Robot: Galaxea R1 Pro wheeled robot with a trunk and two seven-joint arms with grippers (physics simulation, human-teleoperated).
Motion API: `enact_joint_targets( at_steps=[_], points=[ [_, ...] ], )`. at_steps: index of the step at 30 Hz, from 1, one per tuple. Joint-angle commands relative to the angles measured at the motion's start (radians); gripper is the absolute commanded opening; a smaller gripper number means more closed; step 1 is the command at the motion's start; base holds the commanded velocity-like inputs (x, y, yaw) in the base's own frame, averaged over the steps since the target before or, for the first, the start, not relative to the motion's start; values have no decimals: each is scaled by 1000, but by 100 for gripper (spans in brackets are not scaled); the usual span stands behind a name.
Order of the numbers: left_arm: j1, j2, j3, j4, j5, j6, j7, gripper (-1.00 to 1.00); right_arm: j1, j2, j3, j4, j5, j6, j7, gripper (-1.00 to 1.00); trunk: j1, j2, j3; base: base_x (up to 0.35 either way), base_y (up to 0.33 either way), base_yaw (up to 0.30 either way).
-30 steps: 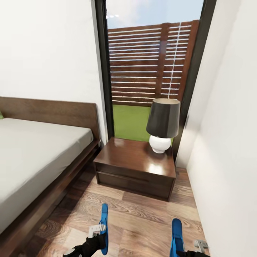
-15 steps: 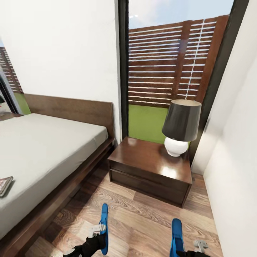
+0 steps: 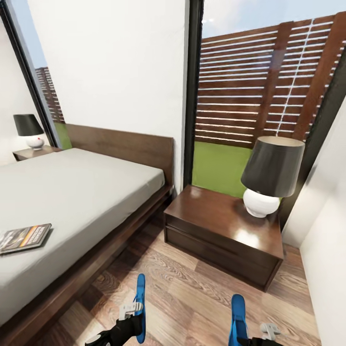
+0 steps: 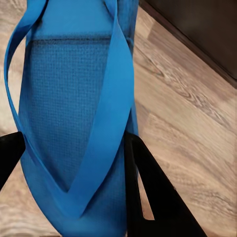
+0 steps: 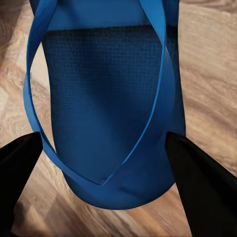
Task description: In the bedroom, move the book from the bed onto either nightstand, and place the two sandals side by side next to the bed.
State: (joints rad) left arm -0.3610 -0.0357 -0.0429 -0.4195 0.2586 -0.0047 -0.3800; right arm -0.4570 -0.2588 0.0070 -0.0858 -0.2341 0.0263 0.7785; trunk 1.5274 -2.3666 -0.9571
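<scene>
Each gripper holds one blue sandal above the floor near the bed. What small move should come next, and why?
Probably lower both arms toward the floor beside the bed. The left gripper and right gripper each clamp a sandal, already roughly parallel, with bare planks beneath. The book can wait.

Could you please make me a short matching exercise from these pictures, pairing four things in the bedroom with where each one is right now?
Things:
1. book
2. near lamp
3. left sandal
4. right sandal

Places:
A. held in the right gripper, above the floor
B. lying flat on the bed's grey mattress
C. standing on the near nightstand
D. held in the left gripper, above the floor

Pairs: 1-B, 2-C, 3-D, 4-A
</scene>
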Motion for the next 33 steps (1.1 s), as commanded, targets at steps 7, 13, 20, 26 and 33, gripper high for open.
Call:
enact_joint_targets(
  at_steps=[7, 13, 20, 26, 33],
  points=[
    [-1, 0, -5, 1, 7, -1, 1, -100, 0, 0, 1, 0, -5, 3, 3, -100, 0, 0, -1, -135, 0, 282],
    [-1, 0, -5, 1, 7, -1, 1, -100, 0, 0, 1, 0, -5, 3, 4, -100, 0, 0, -1, -25, 0, 283],
    [-1, 0, -5, 1, 7, -1, 1, -100, 0, 0, 1, 0, -5, 3, 3, -100, 0, 0, -1, -1, 0, 283],
    [-1, 0, -5, 1, 7, -1, 1, -100, 0, 0, 1, 0, -5, 3, 4, -100, 0, 0, -1, 0, 0, 284],
    [-1, 0, -5, 1, 7, -1, 1, -100, 0, 0, 1, 0, -5, 3, 4, -100, 0, 0, -1, 0, 0, 284]
  ],
)
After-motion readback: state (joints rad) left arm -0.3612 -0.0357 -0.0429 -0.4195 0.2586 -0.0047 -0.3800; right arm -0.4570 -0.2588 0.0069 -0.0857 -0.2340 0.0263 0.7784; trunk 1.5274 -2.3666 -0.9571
